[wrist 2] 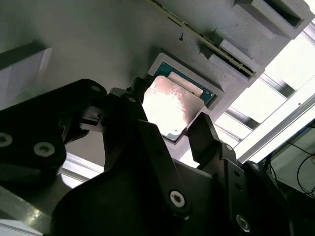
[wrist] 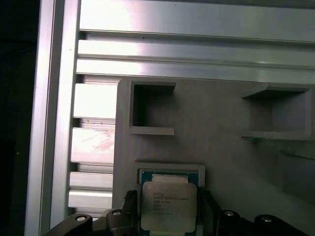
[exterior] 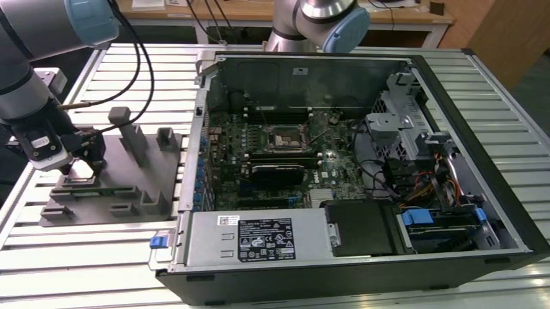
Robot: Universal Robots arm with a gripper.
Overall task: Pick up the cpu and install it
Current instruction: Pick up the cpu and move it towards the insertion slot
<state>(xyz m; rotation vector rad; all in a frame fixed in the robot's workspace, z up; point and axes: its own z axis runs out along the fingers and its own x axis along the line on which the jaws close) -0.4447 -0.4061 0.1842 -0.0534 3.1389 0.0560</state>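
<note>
**Operator:** Report the position of the cpu (wrist 2: 172, 105) (wrist: 169, 206) relative to the grey tray (exterior: 129, 187).

**Technician:** The cpu lay flat in a shallow square recess of the grey tray, metal top facing up. A thin teal border showed around it in both wrist views.

**Operator:** State of the gripper (exterior: 86, 166) (wrist 2: 167, 109) (wrist: 167, 196)?

**Technician:** The gripper was lowered onto the grey tray, directly over that recess. Its black fingers (wrist 2: 209, 142) stood apart at roughly the chip's width, one on each side of the cpu. In the first wrist view a narrow gap remained between each finger and the chip's edge. The cpu was not clamped.

**Operator:** What lay beyond the recess?

**Technician:** Further along the grey tray, two empty rectangular pockets (wrist: 147, 108) were moulded into its surface, and upright blocks (exterior: 129, 132) rose from it. The slatted aluminium table (exterior: 103, 257) carried the grey tray.

**Operator:** And farther out?

**Technician:** An open computer case (exterior: 494, 154) lay just beside the grey tray, toward the exterior view's right. Inside it, on the green motherboard (exterior: 335, 154), the dark square socket (exterior: 286, 137) sat well apart from the grey tray, with nothing seated in it.
</note>
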